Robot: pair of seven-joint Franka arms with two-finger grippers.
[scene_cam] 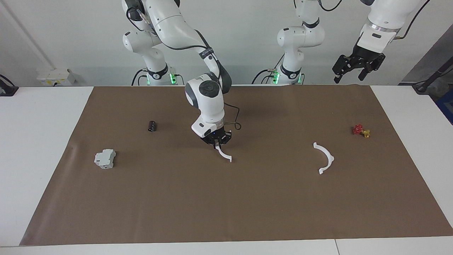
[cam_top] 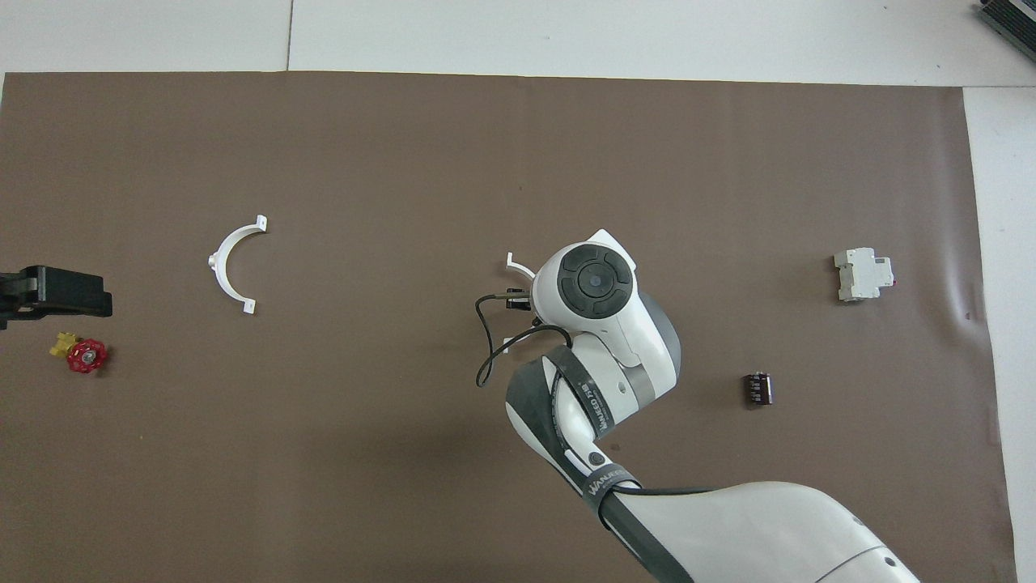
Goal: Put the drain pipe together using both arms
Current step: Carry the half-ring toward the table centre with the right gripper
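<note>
One white half-ring (scene_cam: pixel 224 154) of the drain pipe is in my right gripper (scene_cam: pixel 216 144), which is shut on the middle of its curve over the middle of the brown mat. The ring is at or just above the mat. In the overhead view only its tips (cam_top: pixel 516 262) show beside the right arm's wrist, which hides the gripper. The second half-ring (scene_cam: pixel 324 159) (cam_top: pixel 231 263) lies flat on the mat toward the left arm's end. My left gripper (scene_cam: pixel 349 75) (cam_top: pixel 50 293) is open and empty, raised high over that end of the table, where the left arm waits.
A small red-and-yellow piece (scene_cam: pixel 361 131) (cam_top: pixel 81 353) lies on the mat under the left gripper. A pale grey boxy block (scene_cam: pixel 105 158) (cam_top: pixel 864 274) and a small black cylinder (scene_cam: pixel 152 125) (cam_top: pixel 758 389) lie toward the right arm's end.
</note>
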